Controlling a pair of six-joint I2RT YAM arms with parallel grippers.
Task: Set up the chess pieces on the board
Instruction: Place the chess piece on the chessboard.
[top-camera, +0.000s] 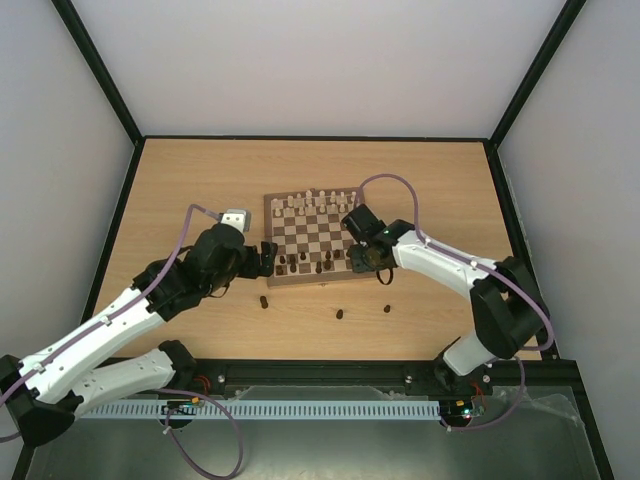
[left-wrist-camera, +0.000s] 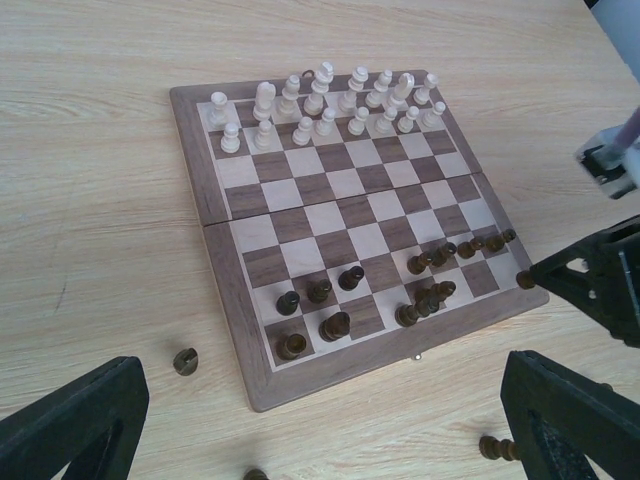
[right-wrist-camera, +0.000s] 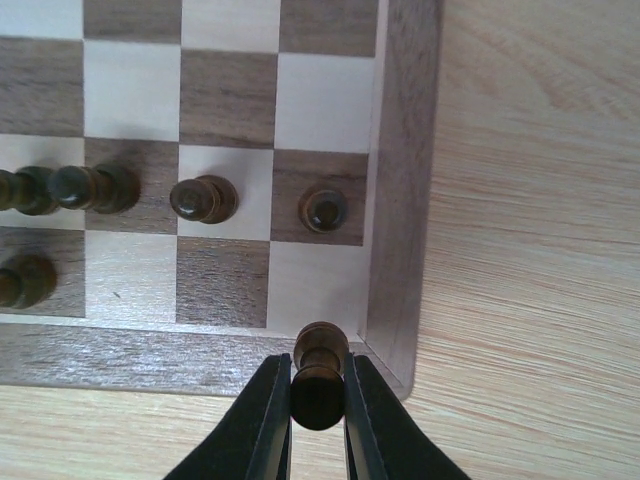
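The board (top-camera: 312, 238) lies mid-table, with cream pieces along its far rows. Several dark chess pieces (left-wrist-camera: 335, 325) stand on its near rows, some crowded towards the near right (left-wrist-camera: 430, 297). My right gripper (right-wrist-camera: 318, 412) is shut on one dark piece (right-wrist-camera: 319, 380), held over the board's near right corner (right-wrist-camera: 395, 340). Two dark pieces (right-wrist-camera: 204, 199) stand on the squares just beyond it. My left gripper (left-wrist-camera: 320, 440) is open and empty, just off the board's near left edge; in the top view it (top-camera: 266, 258) sits beside the board.
Loose dark pieces lie on the table in front of the board (top-camera: 263, 300) (top-camera: 340, 314) (top-camera: 386, 309); several show in the left wrist view (left-wrist-camera: 185, 360) (left-wrist-camera: 497, 447). The cream pieces (left-wrist-camera: 320, 105) fill the far rows. The right arm (top-camera: 440, 262) reaches in from the right.
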